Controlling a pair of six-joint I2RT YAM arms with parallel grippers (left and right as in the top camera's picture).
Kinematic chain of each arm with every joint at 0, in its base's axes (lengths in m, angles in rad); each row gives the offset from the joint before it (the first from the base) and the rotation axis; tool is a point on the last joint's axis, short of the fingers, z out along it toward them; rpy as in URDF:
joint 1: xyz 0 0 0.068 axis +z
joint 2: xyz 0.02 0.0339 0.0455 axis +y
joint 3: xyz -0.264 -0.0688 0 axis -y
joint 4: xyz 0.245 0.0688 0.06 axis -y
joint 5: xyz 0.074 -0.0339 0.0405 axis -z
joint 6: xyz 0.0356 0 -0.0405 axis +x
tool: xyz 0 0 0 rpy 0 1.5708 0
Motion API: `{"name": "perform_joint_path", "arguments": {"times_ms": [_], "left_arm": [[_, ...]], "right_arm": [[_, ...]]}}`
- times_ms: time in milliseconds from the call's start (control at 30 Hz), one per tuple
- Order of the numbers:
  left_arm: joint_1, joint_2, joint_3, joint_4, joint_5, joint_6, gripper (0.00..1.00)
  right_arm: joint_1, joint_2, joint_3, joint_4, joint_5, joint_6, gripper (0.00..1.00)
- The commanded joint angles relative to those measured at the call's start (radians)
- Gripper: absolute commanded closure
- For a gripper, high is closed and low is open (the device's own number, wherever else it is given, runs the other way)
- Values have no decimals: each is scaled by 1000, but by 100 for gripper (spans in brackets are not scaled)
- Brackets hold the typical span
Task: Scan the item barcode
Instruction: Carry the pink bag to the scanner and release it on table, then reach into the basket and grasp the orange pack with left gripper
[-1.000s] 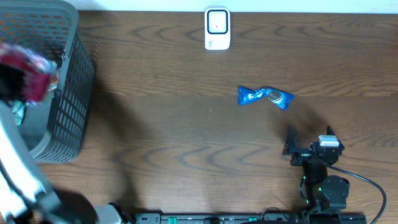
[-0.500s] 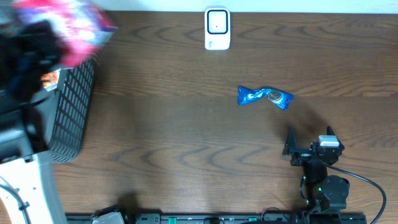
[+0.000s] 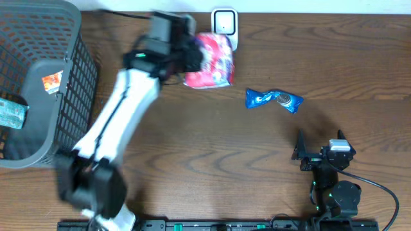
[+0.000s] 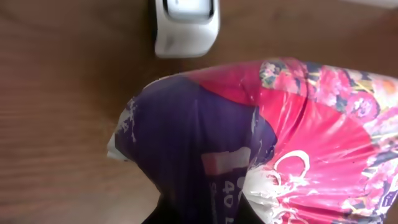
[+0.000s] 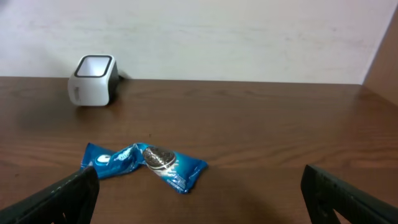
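Overhead, item: the pink snack bag (image 3: 210, 61) hangs at the end of the left arm, overlapping the lower edge of the white scanner (image 3: 224, 27). It has probably been brought there so the printed code can face the reader window.
Overhead, left gripper (image 3: 187, 59): pressed together on the bag's left edge and carrying it. Whether the bag touches the scanner cannot be told from above.
Overhead, right gripper (image 3: 320, 137): spread wide and holding nothing, parked near the table's front edge, well clear of the scanning spot.
Overhead, surroundings: a blue cookie packet (image 3: 274, 99) lies flat on the table (image 3: 192, 147) between the scanner and the right gripper. The grey basket (image 3: 77, 83) at the left contains further packets, likely the supply of items.
Left wrist, item: the bag fills most of the frame, its purple and pink faces crumpled, with the scanner just beyond its top. No barcode is legible, and the claw's own tips are hidden behind the bag.
Right wrist, claw: both fingers (image 5: 68, 196) stand at the frame's lower corners, far apart, with bare wood between them.
Right wrist, scene: the cookie packet lies ahead and the scanner stands upright farther back at left. The pink bag is not in this view.
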Motion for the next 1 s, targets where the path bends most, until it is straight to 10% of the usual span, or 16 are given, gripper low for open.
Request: {"name": "perform_joint_path", "arguments": {"times_ms": [0, 167, 300, 400, 600, 967], "left_arm": [[-45, 114, -2, 33, -84, 28, 93], [-107, 253, -2, 82, -82, 19, 87], [-146, 261, -1, 92, -82, 20, 27], [-164, 249, 4, 103, -82, 20, 11], [-109, 79, 79, 87, -93, 21, 11], [399, -353, 122, 52, -436, 20, 11]], "right_arm": [[-7, -4, -1, -3, 2, 17, 1], [-7, -4, -1, -3, 2, 17, 1], [-7, -4, -1, -3, 2, 17, 1], [-7, -4, -1, -3, 2, 17, 1], [-7, -4, -1, -3, 2, 17, 1], [-7, -4, -1, -3, 2, 17, 1]]}}
